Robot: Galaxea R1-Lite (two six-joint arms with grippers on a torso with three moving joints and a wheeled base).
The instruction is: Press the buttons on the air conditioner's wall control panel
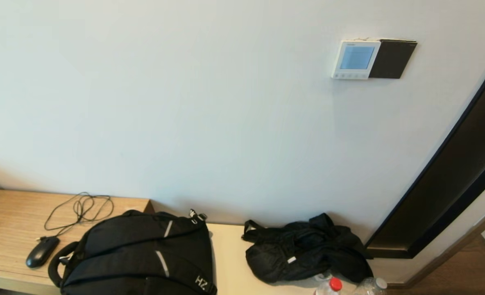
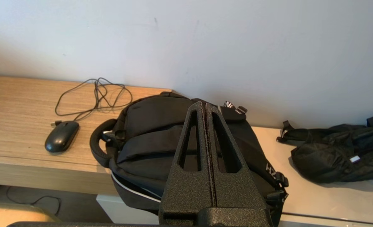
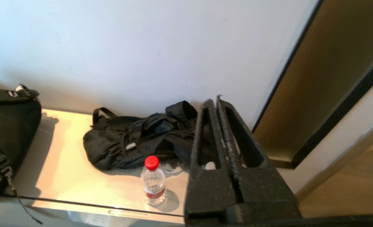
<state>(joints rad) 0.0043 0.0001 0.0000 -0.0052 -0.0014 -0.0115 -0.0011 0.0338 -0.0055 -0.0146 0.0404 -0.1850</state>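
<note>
Since the panel (image 1: pixel 356 59) is fixed to the wall, high and to my right in the head view and well above the counter (image 1: pixel 9 217), there is nothing here for me to grip; I judge it a rigid plastic box that only wants a light poke. It faces straight out from the wall toward me, roughly square, its pale blue screen on top and the buttons (image 1: pixel 349 75) running in a row along its lower edge, so the row's long axis lies level, parallel to the counter. A dark plate (image 1: pixel 392 59) touches its right side and should be left alone. The buttons look tiny and close together, so I expect one narrow tip pushed square into the wall is the way, with short travel and little force; a slanted push could slide off onto a neighbour or the screen. Neither arm shows in the head view. The left gripper (image 2: pixel 205 105) hangs over the backpack (image 2: pixel 155 138) with its jaws pressed together, holding nothing. The right gripper (image 3: pixel 216 101) sits low beside the black bag (image 3: pixel 136 142) and the bottle (image 3: pixel 153 181), jaws likewise closed and empty, which gives me a single blunt tip. Being on the panel's side, I judge it the better arm to raise.
</note>
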